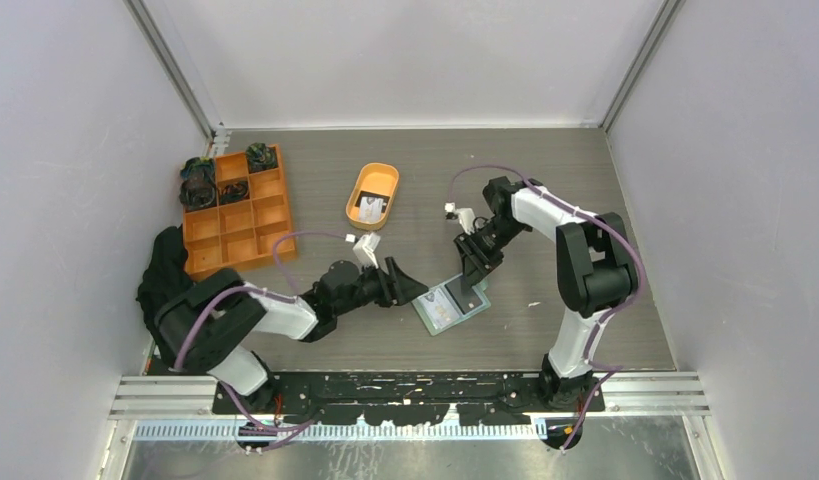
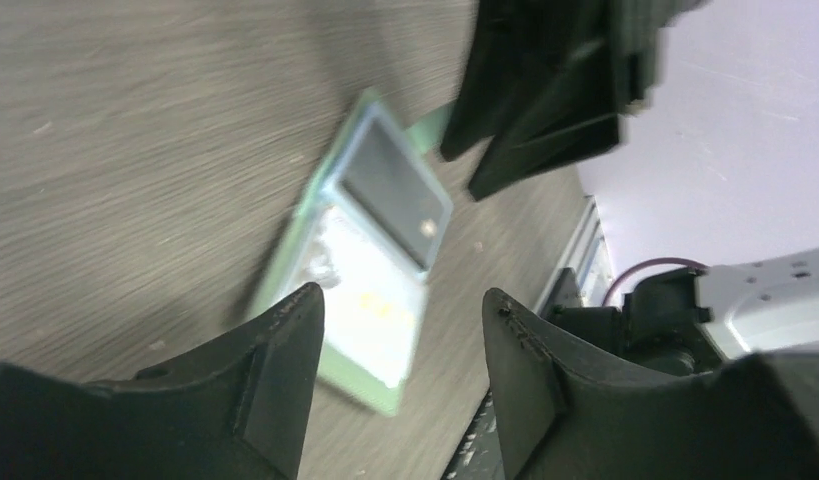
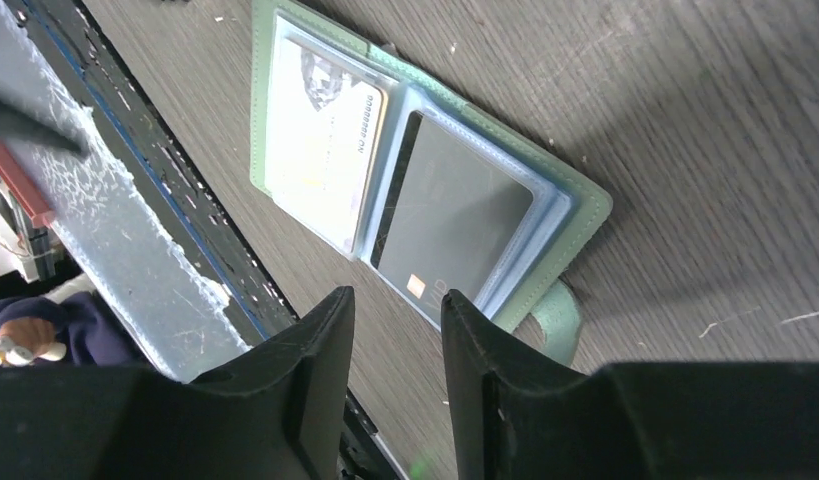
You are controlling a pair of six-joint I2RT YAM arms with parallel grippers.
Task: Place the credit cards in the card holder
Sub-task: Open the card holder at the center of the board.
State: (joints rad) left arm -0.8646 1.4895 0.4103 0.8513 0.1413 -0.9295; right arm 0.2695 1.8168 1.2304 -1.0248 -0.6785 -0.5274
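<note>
Right hand (image 1: 472,280) over card holder (image 1: 447,309)

Low left tool (image 2: 402,293), jaws spread wide (empty); right tool (image 3: 397,294) pointing down, jaws narrowly parted.

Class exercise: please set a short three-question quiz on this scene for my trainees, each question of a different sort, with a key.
1. True or false: the card holder lies open on the table.
2. Multiple choice: a loose card lies A) in the orange oval tray B) in the grid organiser C) on the black cloth.
3. Fill in: beside the white card, the holder's other pocket shows a ___ card.
Key: 1 true; 2 A; 3 black.
</note>
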